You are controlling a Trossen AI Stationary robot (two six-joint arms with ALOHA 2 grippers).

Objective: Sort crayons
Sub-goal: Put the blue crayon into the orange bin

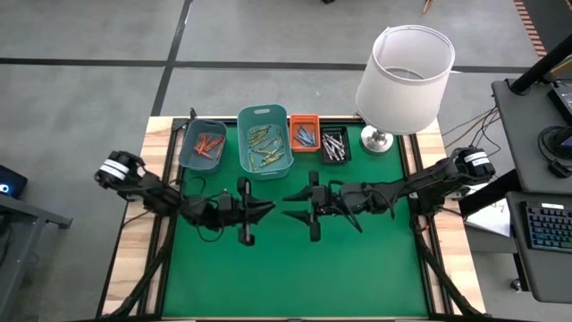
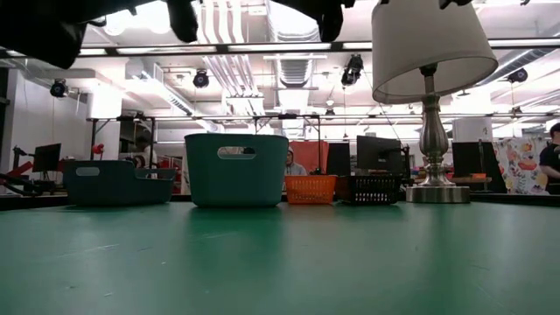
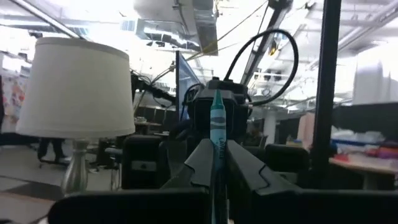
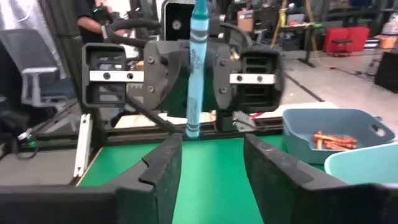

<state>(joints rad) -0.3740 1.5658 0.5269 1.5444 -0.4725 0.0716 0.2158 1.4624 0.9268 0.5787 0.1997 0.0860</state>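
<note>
Both arms are raised over the middle of the green surface (image 1: pixel 295 268), claws facing each other tip to tip.

Left claw (image 3: pixel 216 163): closed on a blue crayon (image 3: pixel 217 127). Crayon's long axis stands upright, square to the line joining the two claws; it projects above and below the fingers. In the right wrist view the same crayon (image 4: pixel 196 68) shows vertical, straight ahead of the right claw (image 4: pixel 208 165) and centred on the gap.

Right claw: fingers part open, empty, its open gap in line with the crayon. It sits just short of the stick, not touching. Judged: a handover is set up, right claw the receiver.

Bins lie beyond both claws along the far edge: blue-grey bin (image 1: pixel 202 145) with orange-red crayons (image 1: pixel 208 144) off the left claw's side, teal bin (image 1: pixel 265 140) with yellow-green ones (image 1: pixel 264 148) roughly between, orange bin (image 1: pixel 304 133) and black bin (image 1: pixel 334 144) nearer the right claw. Lamp (image 1: pixel 402 76) stands past the black bin; a wide swing there risks the shade.

Surface under the claws carries nothing; room is open toward the near edge.
</note>
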